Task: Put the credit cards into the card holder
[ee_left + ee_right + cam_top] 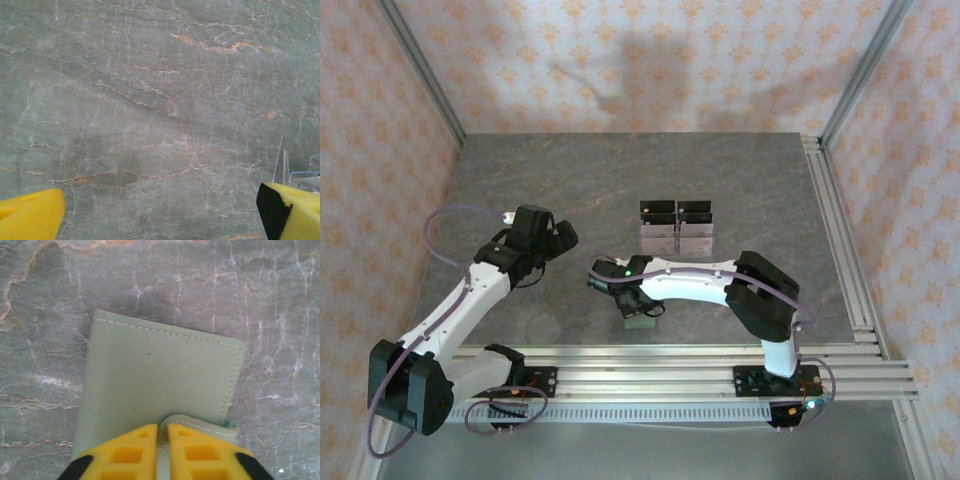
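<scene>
**Right pincer clamped on card holder tab**

The card holder (160, 375) lies flat and folded on the table (520, 180), directly under the right gripper (163, 427). Its stitched cover extends ahead of the fingertips. The snap tab (210, 426) wraps over the side edge, and the yellow fingers (125, 452) are drawn together on it.

In the top view the right arm reaches from its base leftward, elbow bent. The right gripper points down onto the card holder (642, 320).

The credit cards (677, 212) stand in a clear acrylic stand (677, 238), beyond the right gripper and well apart from it.

The left gripper (160, 205) hangs over bare table, fingers spread wide and holding nothing. A corner of the stand (300, 170) shows just beyond its right finger. The left arm is stretched forward from its base.
</scene>
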You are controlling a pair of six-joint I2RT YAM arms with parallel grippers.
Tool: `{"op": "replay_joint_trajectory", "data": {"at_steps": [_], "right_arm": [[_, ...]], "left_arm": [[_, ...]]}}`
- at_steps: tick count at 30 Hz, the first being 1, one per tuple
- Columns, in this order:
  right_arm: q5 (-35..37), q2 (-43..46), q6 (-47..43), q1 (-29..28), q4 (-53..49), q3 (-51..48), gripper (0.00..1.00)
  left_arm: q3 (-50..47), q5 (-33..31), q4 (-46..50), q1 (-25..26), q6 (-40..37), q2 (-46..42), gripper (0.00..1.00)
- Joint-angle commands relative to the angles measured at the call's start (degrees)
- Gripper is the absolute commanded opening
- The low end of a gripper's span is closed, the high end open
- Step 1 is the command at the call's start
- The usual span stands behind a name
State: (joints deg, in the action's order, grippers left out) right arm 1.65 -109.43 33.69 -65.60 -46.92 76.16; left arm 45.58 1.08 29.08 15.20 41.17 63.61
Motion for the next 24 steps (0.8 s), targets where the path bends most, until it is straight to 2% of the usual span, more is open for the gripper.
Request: {"op": "replay_joint_trajectory", "data": {"at_steps": [1,8,17,20,21,23,24], "right_arm": [[0.39,0.39,-0.20,-0.42,-0.54,-0.92,0.02],[2.33,6.04,-0.24,0.77,0.72,-0.51,0.00],[-1.44,13.64,-0.64,5.86,7.44,-3.75,0.00],[-1.85,13.68,-0.96,6.29,8.29,-4.28,0.00],[-2.04,13.38,-0.91,6.28,7.72,-4.29,0.03],[-2.37,12.81,-0.71,6.24,6.87,-4.57,0.29],[-2.44,12.64,-0.49,6.12,6.60,-4.94,0.38]], "left_arm": [[0.08,0.24,0.06,-0.61,0.84,0.45,1.00],[-0.12,2.81,-0.13,-0.61,0.36,1.44,1.00],[-3.84,17.21,-7.29,-0.05,-2.06,3.00,0.98],[-5.14,18.98,-8.69,1.40,-1.80,4.09,0.97],[-5.46,18.57,-8.71,2.17,-1.79,4.23,0.97],[-5.93,17.44,-8.79,3.33,-1.47,4.32,0.97],[-6.23,16.92,-9.04,4.00,-1.21,4.32,0.97]]}}
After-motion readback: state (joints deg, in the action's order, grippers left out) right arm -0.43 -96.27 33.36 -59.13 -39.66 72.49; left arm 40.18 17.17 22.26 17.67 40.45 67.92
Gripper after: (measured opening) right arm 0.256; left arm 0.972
